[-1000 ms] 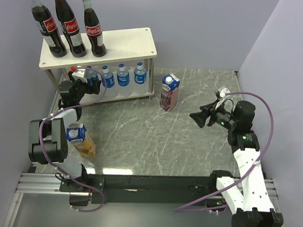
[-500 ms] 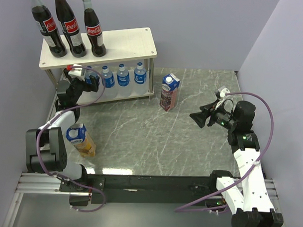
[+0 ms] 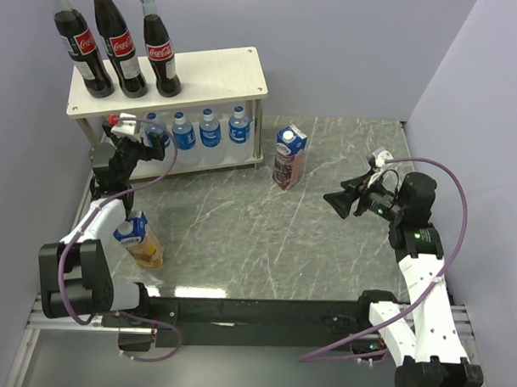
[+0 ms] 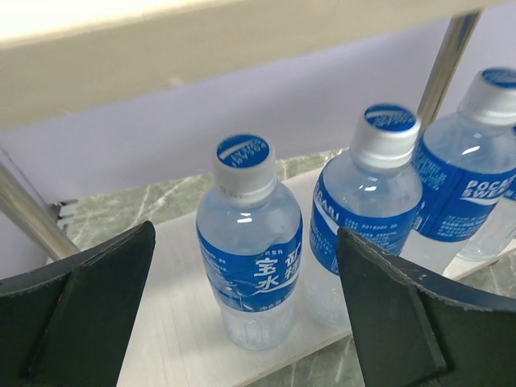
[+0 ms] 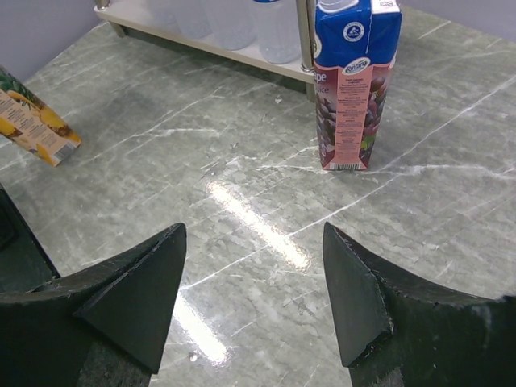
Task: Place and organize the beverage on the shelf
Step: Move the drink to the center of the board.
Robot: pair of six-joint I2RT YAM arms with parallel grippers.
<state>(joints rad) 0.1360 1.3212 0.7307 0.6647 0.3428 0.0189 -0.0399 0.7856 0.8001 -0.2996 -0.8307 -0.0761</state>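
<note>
Shelf (image 3: 220,73): two whitish wood-grain boards on thin silver legs (image 4: 447,48), at the table's far-left corner against the lavender wall (image 3: 349,44).
Cola bottles (image 3: 119,57): three, dark, narrow-necked, with red labels. They stand upright in a row at the left end of the top board.
Water bottles (image 3: 197,130): four, small, clear, with blue labels. They stand upright in a row on the lower board, under the overhanging top board.
Left gripper (image 4: 246,234): jaws spread fully, holding nothing. It sits level with the lower tier. The leftmost water bottle (image 4: 250,274) stands ahead between the fingers, with no contact visible.
Right gripper (image 5: 254,230): jaws partly open and empty, above the table's right side, well apart from both cartons.
Purple carton (image 3: 289,157): rectangular with a blue top, upright on the table just beside the shelf's right end.
Yellow carton (image 3: 142,245): upright, at the table's left side. The left arm (image 3: 92,222) crosses in front of its top.
Table (image 3: 240,235): glossy, grey-green marble pattern.
Cables (image 3: 449,200): purple, looping beside each arm.
</note>
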